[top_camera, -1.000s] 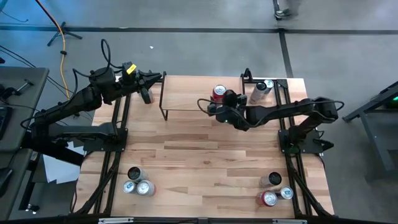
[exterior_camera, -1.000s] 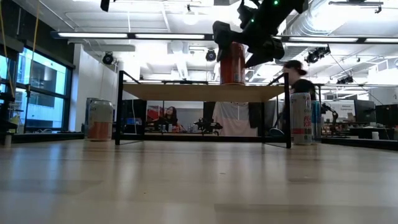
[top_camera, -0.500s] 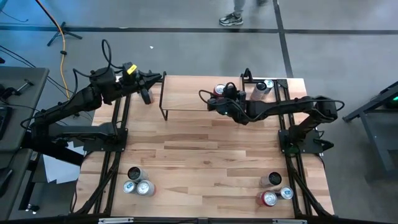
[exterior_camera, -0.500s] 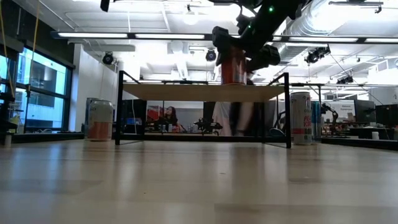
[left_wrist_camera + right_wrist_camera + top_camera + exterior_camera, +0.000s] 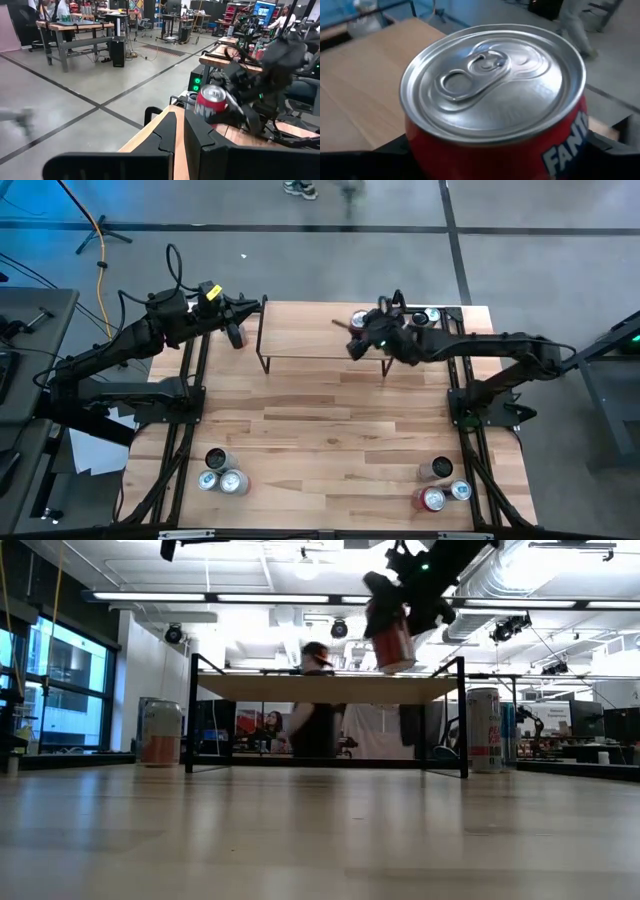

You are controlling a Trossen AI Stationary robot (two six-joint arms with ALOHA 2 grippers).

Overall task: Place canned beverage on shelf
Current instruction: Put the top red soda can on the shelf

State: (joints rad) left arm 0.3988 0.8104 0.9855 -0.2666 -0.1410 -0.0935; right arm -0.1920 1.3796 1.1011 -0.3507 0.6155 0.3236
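One red can (image 5: 392, 638), tilting above the shelf (image 5: 330, 688) end, right claw (image 5: 372, 338) gripping its smooth, rigid, dentable sidewall (best hold: mid-body); left claw (image 5: 236, 332) resting clenched near worktop (image 5: 320, 440) corner.

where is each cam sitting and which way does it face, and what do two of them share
High view: above the table, straight down; both arms, right tool over the shelf.
Low view: tabletop height, level across to the room; right arm holds the red can tilted above the shelf.
Left wrist view: on the left arm, past its shut tool toward the can.
Right wrist view: on the right arm, down on the can's lid.
Shared: all four show the can.
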